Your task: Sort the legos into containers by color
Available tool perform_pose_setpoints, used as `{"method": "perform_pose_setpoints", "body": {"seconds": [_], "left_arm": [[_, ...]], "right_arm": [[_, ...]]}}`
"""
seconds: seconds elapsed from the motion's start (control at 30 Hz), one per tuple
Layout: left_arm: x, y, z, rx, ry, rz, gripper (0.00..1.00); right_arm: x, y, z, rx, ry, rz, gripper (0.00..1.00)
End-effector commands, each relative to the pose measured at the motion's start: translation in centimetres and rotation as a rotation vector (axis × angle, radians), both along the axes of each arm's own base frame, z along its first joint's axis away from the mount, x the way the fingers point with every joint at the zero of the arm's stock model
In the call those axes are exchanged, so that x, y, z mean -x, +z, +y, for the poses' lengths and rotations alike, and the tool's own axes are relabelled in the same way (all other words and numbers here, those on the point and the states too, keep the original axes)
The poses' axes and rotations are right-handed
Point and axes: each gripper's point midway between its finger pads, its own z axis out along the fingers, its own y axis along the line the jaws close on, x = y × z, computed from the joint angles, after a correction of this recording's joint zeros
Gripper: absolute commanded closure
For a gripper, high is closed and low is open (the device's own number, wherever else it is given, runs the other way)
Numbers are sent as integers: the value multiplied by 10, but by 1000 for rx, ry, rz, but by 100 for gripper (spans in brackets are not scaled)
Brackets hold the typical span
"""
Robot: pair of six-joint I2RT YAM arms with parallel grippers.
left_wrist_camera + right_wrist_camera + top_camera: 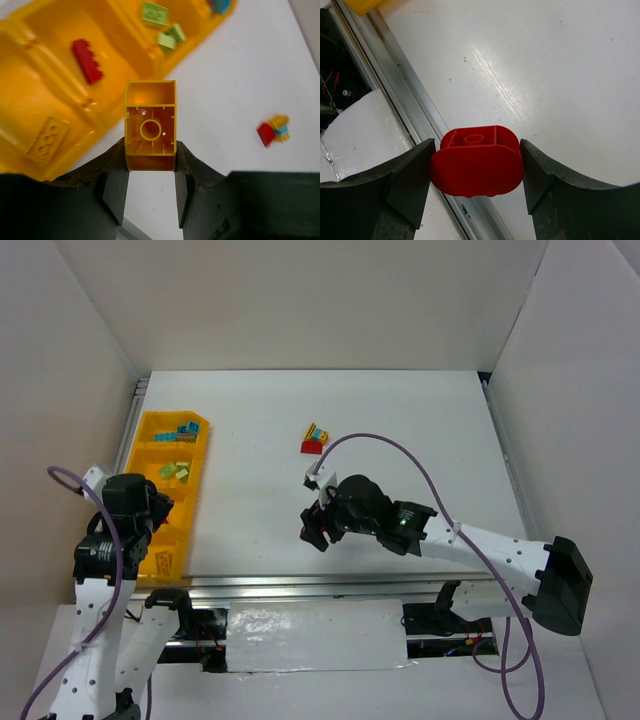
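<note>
– Left gripper (150,152), condition?
– Jaws clamped on a yellow brick (150,125), its hollow underside toward the wrist camera. Position: above the yellow-orange tray (150,432).
– Right gripper (476,160)?
– Jaws clamped on a rounded red brick (475,175), above the near part of the table, near its centre.
– Surface and surroundings?
– Table: white and flat, with faint streaks in the right wrist view. Plain white panels (300,300) enclose it at the back and on both sides. An aluminium rail (300,585) borders the near edge. A crinkled white sheet (315,635) lies between the arm bases. Purple cables (400,445) run along both arms.
– Tray contents?
– Far compartment: teal-blue bricks (186,428). Next: pale green bricks (175,470). Next: one long red brick (86,61). Nearest: one flat yellow brick (47,140).
– Loose parts?
– One clump (316,437) of red, yellow and teal-blue bricks lies on the table, well apart from the tray.
</note>
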Motion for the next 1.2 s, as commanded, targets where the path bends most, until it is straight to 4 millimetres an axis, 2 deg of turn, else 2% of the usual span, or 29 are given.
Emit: {"method": "perform_pose_setpoints", "body": {"seconds": [0.0,0.03,0.1,0.17,0.3,0.43,0.67,0.73,0.77,0.87,0.9,0.93,0.97,1.0,1.03,1.17], "left_arm": [[50,-11,69,-145,428,98,100],[65,-22,82,-156,553,122,100],[72,-25,85,-173,573,158,100],[78,-23,94,-188,666,164,100],[93,-36,107,-243,787,264,100],[88,-64,102,-178,827,333,100],[87,-91,97,-131,823,340,100],[79,-96,96,-120,802,318,99],[80,-102,95,-131,788,335,88],[84,-109,98,-139,814,349,65],[84,-110,99,-146,813,351,43],[84,-111,102,-154,818,354,34],[84,-111,102,-156,818,354,16],[83,-111,103,-154,817,353,7],[80,-109,105,-157,809,345,1],[69,-95,104,-154,760,308,1]], "right_arm": [[7,20,8,-70,44,-12,100],[11,24,10,-90,62,-11,100],[13,25,11,-99,78,-6,100],[17,27,12,-118,93,-4,100],[25,28,12,-139,126,8,100],[28,30,12,-148,139,6,100],[30,26,13,-141,146,21,100],[29,22,14,-133,144,26,100],[28,20,15,-127,144,31,100],[27,16,16,-114,145,39,100],[27,16,16,-112,143,41,100],[27,14,17,-106,145,45,100],[28,14,18,-105,147,47,100],[27,13,18,-104,146,48,100],[27,10,19,-98,148,53,100],[26,14,22,-103,151,56,100]]}}
